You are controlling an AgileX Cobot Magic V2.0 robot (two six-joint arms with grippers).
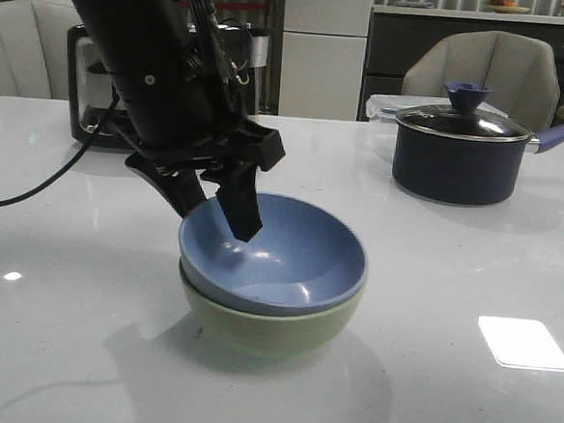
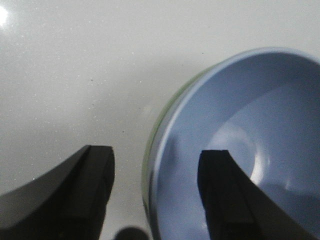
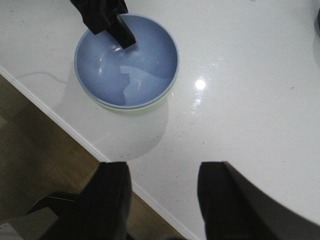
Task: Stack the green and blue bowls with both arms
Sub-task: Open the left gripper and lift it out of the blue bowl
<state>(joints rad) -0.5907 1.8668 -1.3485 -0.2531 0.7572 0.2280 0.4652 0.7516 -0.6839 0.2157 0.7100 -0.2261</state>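
Note:
The dusty blue bowl [image 1: 298, 256] sits nested inside the sage green bowl [image 1: 274, 332] on the white table, near the middle front. My left gripper [image 1: 219, 217] is open and straddles the blue bowl's back-left rim, one finger inside the bowl and one outside, with gaps on both sides. In the left wrist view the gripper [image 2: 157, 155] frames the blue bowl [image 2: 260, 100], and a thin green edge [image 2: 152, 135] shows beside it. My right gripper [image 3: 162, 170] is open and empty, high over the table's front edge, with the blue bowl [image 3: 135, 65] below it; it is out of the front view.
A dark blue lidded saucepan [image 1: 458, 151] stands at the back right, with a clear container [image 1: 386, 107] behind it. A black appliance [image 1: 87, 91] is at the back left. The table's front edge [image 3: 50, 117] borders wooden floor.

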